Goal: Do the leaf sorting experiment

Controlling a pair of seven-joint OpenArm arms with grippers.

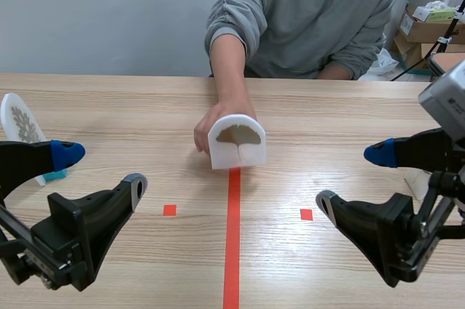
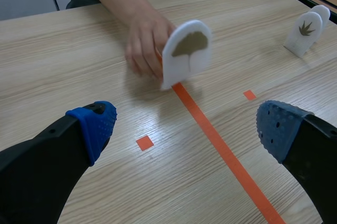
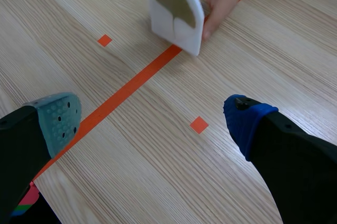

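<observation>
Nearest of all, low at the left, the left gripper [image 1: 102,172] hangs just over the table [image 1: 145,105] with its fingers spread wide and nothing between them, apparently waiting its turn. Beyond it, at the far left edge, a white arched card [image 1: 19,121] bearing a feathery, fern-like leaf stands tilted on a small teal base [image 1: 54,174]; it probably serves as the reference sample for that side. At the middle, a person's hand [image 1: 205,129] reaches across from the far side and holds a second white card, the ginkgo card [image 1: 237,143], by its back. It is held tilted over the middle part of the orange-red tape line [image 1: 232,236], with its fan-shaped leaf turned toward the robot, presumably so the cameras can read the leaf before anything is picked up. The line looks like the divide between the two sorting sides. The hand is touching the card, so a grasp now would risk meeting the fingers. To the right, the right gripper [image 1: 354,179] mirrors the left one: low, near, jaws released and holding nothing. Behind it, mostly hidden in the scene view but plain from the left wrist, a third card with a star-shaped leaf [image 2: 305,29] stands at the right edge — likely the other reference. No sorting has begun; the ginkgo card sits well apart from both samples.
</observation>
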